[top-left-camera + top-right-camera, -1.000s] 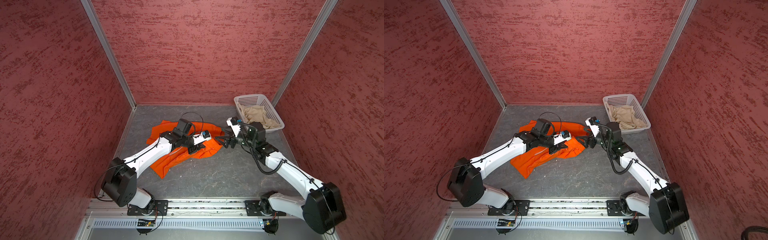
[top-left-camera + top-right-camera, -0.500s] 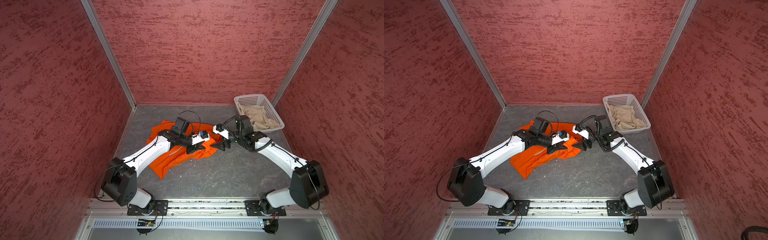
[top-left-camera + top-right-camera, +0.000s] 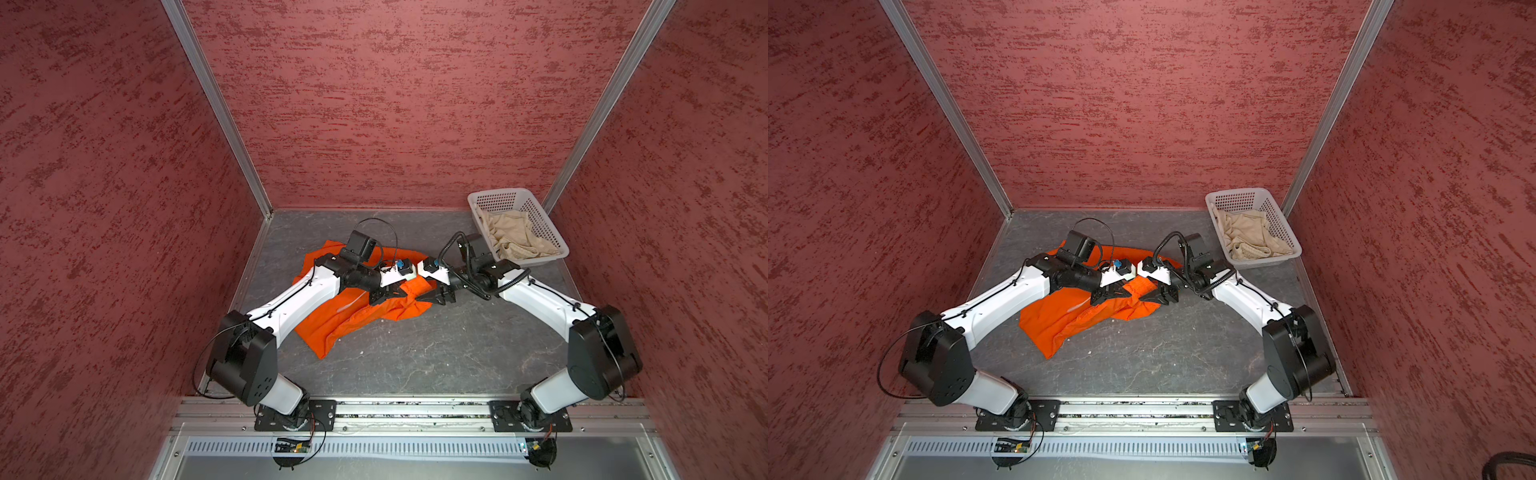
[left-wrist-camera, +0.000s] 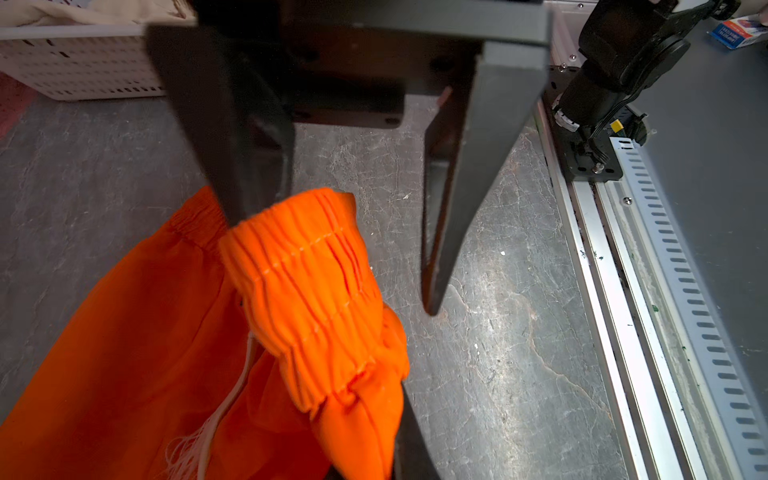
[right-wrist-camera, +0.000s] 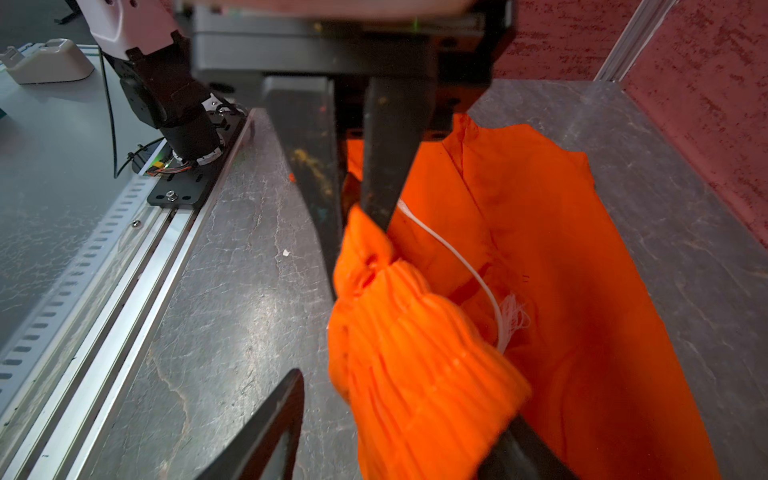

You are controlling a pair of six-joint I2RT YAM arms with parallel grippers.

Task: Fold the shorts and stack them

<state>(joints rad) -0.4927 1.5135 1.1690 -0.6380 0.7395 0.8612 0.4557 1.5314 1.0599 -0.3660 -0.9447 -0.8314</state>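
Observation:
The orange shorts (image 3: pixel 353 316) (image 3: pixel 1067 320) lie crumpled on the grey floor left of centre. My left gripper (image 3: pixel 390 293) (image 3: pixel 1113 293) (image 5: pixel 357 232) is shut on their gathered waistband (image 4: pixel 303 282) and lifts it a little. My right gripper (image 3: pixel 432 297) (image 3: pixel 1154 297) (image 4: pixel 334 266) (image 5: pixel 399 399) faces it, jaws apart, with the same waistband (image 5: pixel 415 353) between its fingers; one finger (image 5: pixel 270 428) stands clear of the cloth. A white drawstring (image 5: pixel 469 266) hangs out. The beige shorts (image 3: pixel 515 237) (image 3: pixel 1250 237) lie bunched in the basket.
The white perforated basket (image 3: pixel 498 195) (image 3: pixel 1237 195) stands at the back right corner by the red walls. The metal rail with both arm bases (image 3: pixel 415 409) runs along the front edge. Bare grey floor (image 3: pixel 436 345) lies in front of the shorts.
My right arm has swung left to the left gripper, and its jaws have narrowed around the raised waistband. The left gripper has kept its hold and barely moved.

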